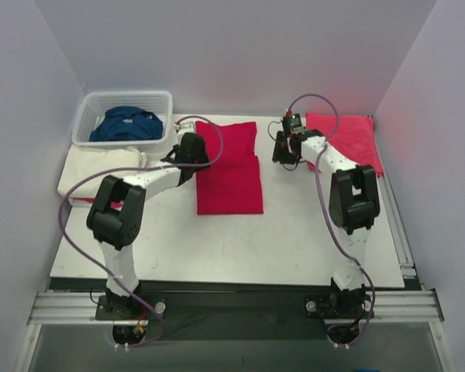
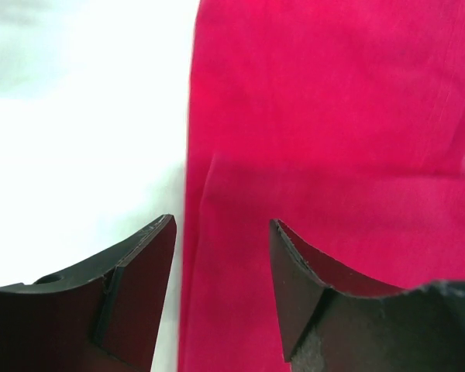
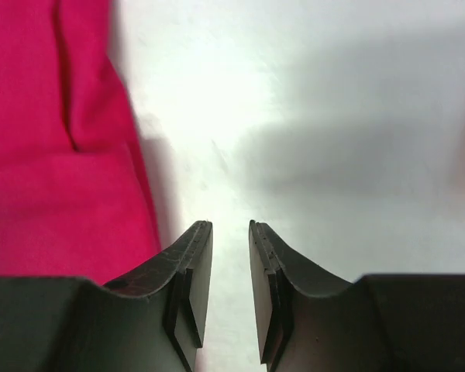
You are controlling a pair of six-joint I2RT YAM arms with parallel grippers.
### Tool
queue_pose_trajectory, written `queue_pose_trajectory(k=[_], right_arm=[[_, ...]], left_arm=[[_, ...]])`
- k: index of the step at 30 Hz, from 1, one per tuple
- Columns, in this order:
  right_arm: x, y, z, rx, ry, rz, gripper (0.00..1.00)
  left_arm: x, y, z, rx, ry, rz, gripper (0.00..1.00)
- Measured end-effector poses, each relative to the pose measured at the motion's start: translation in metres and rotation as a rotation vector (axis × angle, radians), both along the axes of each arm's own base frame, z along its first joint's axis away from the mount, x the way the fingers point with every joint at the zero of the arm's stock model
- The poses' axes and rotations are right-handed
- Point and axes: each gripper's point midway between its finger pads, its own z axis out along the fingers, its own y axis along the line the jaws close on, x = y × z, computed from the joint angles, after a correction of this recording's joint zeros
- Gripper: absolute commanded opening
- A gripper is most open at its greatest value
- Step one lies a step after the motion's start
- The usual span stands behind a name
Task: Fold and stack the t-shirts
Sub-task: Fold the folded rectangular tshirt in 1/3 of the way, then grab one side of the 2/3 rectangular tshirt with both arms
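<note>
A folded crimson t-shirt [image 1: 231, 174] lay mid-bench [image 1: 240, 240]. The left gripper [image 2: 221, 232], wide and empty, straddled its left edge. The right gripper [image 3: 231, 229], narrowly parted and holding nothing, hung over bare bench beside its right edge. Farther back, a dark blue t-shirt [image 1: 126, 124] sat in the white lattice basket [image 1: 87, 116].

in the top view the left arm [image 1: 143, 184] covers the crimson t-shirt [image 1: 231, 177] along its 9 o'clock edge and overlaps the cream-white t-shirt [image 1: 93, 170]. the basket [image 1: 82, 124] walls hide the lower dark blue t-shirt [image 1: 126, 124].

Table [image 1: 310, 232] — red t-shirts [image 1: 229, 174] (two), basket [image 1: 121, 143], cream t-shirt [image 1: 101, 169]
</note>
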Motion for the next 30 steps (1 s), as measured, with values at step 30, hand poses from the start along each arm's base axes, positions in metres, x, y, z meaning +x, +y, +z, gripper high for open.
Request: queue_pose_trajectory(k=[30], right_arm=[[-0.166,0.021,-0.03,0.135,0.15,0.169,0.29]], left_arm=[[-0.161,-0.004,-0.047,-0.356,0.246,-0.249,0.65]])
